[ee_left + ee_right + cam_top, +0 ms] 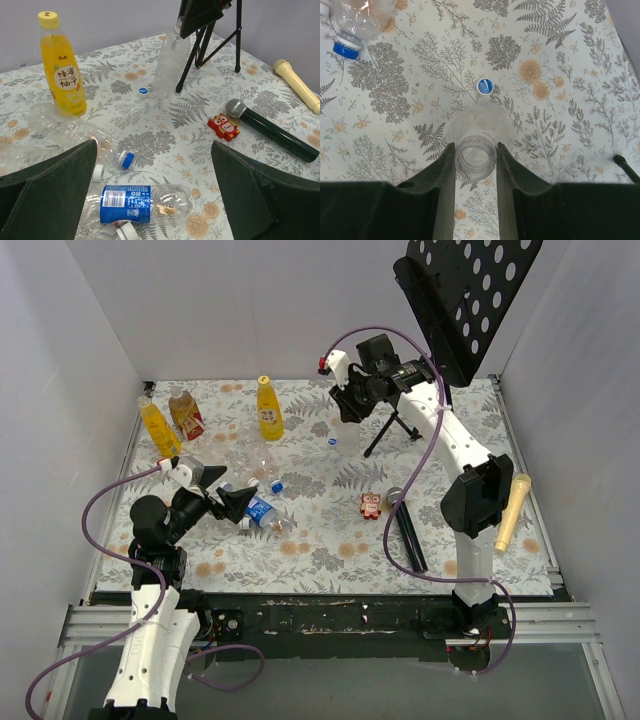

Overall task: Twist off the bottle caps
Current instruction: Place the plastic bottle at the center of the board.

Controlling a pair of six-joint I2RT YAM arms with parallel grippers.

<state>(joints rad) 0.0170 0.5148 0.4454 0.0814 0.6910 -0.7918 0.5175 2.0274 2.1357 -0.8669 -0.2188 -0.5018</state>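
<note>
My right gripper [349,403] [476,162] is shut on the open neck of an upright clear bottle [347,428] [476,145] that has no cap. A loose blue cap [484,86] [332,441] lies on the cloth just left of it. My left gripper [226,496] [154,147] is open and empty, above a lying blue-labelled bottle [125,203]. A lying clear bottle beside it carries a blue cap [126,159]. Two white-capped necks [98,172] show near it. A yellow juice bottle [62,65] stands capped.
A second yellow bottle [158,430] and a brown bottle [186,415] stand at the far left. A black microphone [408,535], a cream microphone [512,510], a red owl toy [372,505] and a music stand's tripod [390,430] are on the right.
</note>
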